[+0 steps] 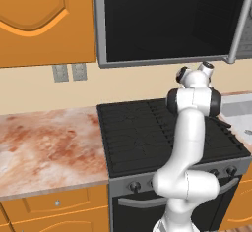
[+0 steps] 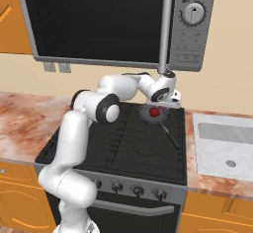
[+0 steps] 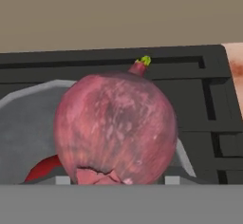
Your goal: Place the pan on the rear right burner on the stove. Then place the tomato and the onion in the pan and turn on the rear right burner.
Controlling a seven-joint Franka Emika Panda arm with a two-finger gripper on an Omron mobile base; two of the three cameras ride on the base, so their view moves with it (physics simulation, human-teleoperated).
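One pan (image 2: 156, 114) sits on the rear right burner (image 2: 170, 113) of the stove (image 2: 123, 148). Its long black handle (image 2: 170, 135) points from the pan toward the front edge of the stove. Inside the pan there is one tomato (image 2: 154, 112), bright red, near the middle of the pan.

The white arm reaches from the front left of the stove to the far right corner, and the tool (image 2: 167, 100) hangs just above the pan. In the hand view one onion (image 3: 115, 129) is very close in front of the camera, dull pinkish-purple with a small green-yellow tip at its top. It is above the grey inside of the pan (image 3: 28, 123), and a small red piece of the tomato (image 3: 45, 167) shows beside its lower left. The fingers themselves are hidden behind the onion, so I cannot tell if the tool pinches the onion or is spread around it.

On the front panel of the stove I count four dark knobs (image 2: 137, 191) in the right base view, with one bar handle (image 2: 133, 208) below them. Above the stove there is one microwave (image 2: 113, 19). To the right of the stove there is one sink (image 2: 225, 145) in the marbled bench (image 2: 20, 113). On the wall to the left of the stove there are two outlets (image 1: 69, 72).
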